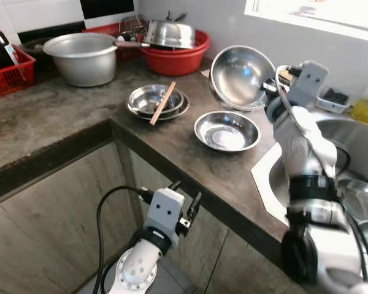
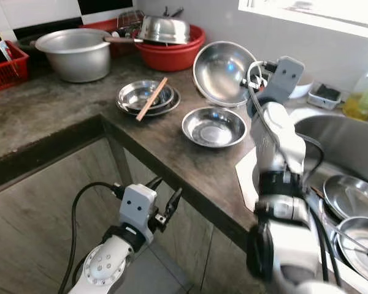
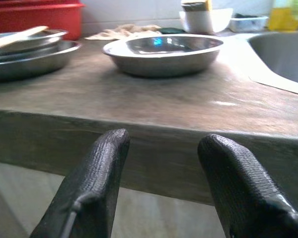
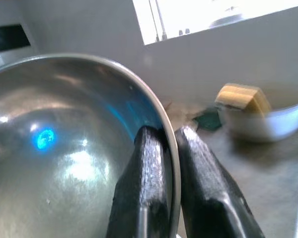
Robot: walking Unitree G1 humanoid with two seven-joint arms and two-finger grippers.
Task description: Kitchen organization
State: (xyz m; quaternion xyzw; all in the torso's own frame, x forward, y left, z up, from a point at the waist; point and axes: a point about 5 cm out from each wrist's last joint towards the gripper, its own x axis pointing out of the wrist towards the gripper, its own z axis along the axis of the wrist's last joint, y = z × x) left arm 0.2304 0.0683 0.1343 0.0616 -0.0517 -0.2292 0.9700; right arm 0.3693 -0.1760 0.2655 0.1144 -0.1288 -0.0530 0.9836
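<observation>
Right end effector (image 4: 170,148) pinched the tilted steel mixing bowl's (image 1: 240,76) rim near the bench's (image 1: 61,110) back edge; left end effector (image 3: 161,148) hung open below its front edge.

The right gripper (image 4: 170,148) pinches the rim of the large tilted steel bowl (image 1: 240,76); below it, the left gripper (image 3: 161,163) hangs with fingers spread.

No text, label, brand, number or sign can be read on anything here.
</observation>
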